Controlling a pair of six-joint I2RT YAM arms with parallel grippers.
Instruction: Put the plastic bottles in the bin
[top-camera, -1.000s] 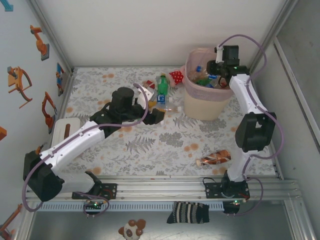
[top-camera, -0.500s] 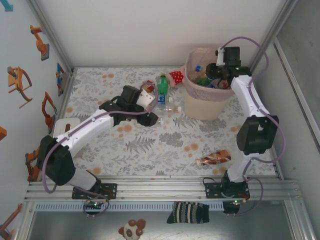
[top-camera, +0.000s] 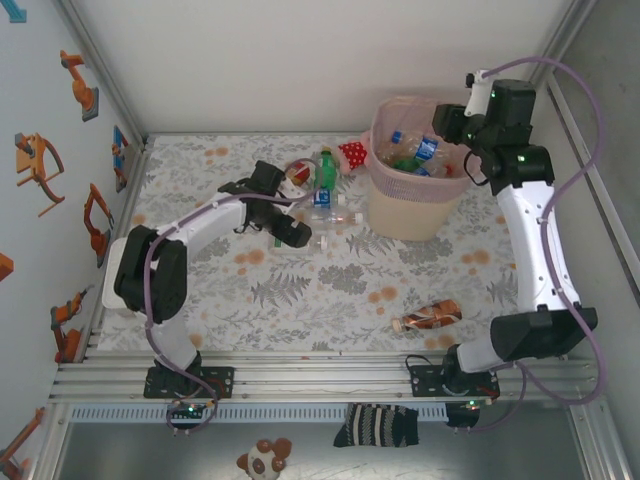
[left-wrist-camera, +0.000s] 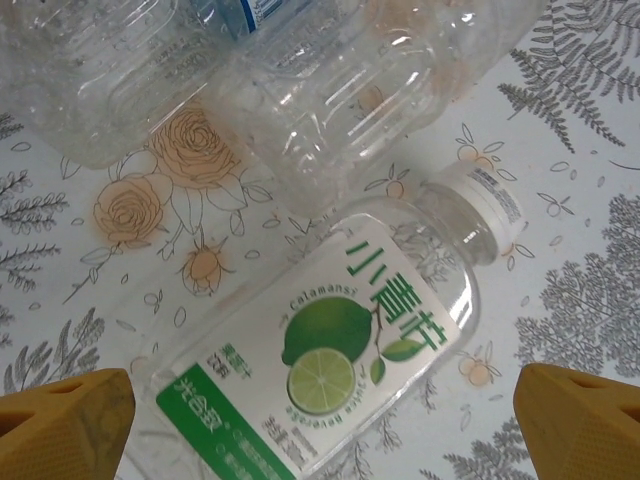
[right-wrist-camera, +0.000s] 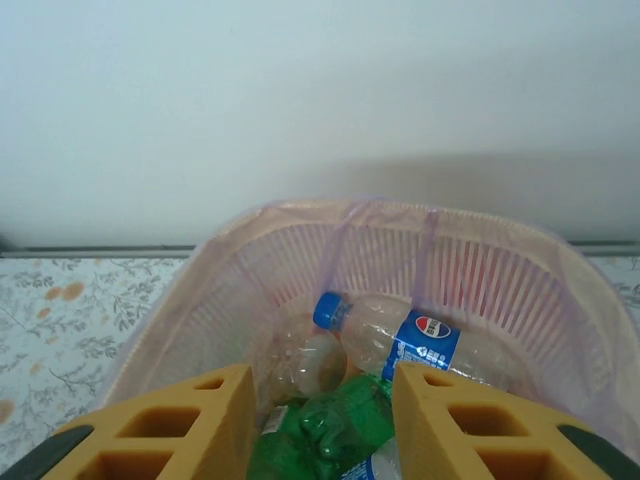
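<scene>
We see the L gripper (left-wrist-camera: 322, 410) spread wide & holding nothing, its fingertips either side of a clear lime-label bottle (left-wrist-camera: 330, 370) lying on the floral table (top-camera: 330, 285), w/ 2 more clear bottles (left-wrist-camera: 330, 90) just beyond it. A green bottle (top-camera: 325, 168) lies nearby; a brown bottle (top-camera: 427, 316) lies near the R arm's base. The R gripper (right-wrist-camera: 320, 420) hangs over the pink bin (right-wrist-camera: 500, 280), fingers parted, empty. In the bin we see a blue-cap Pepsi bottle (right-wrist-camera: 395, 338) & a second green bottle (right-wrist-camera: 335, 425).
</scene>
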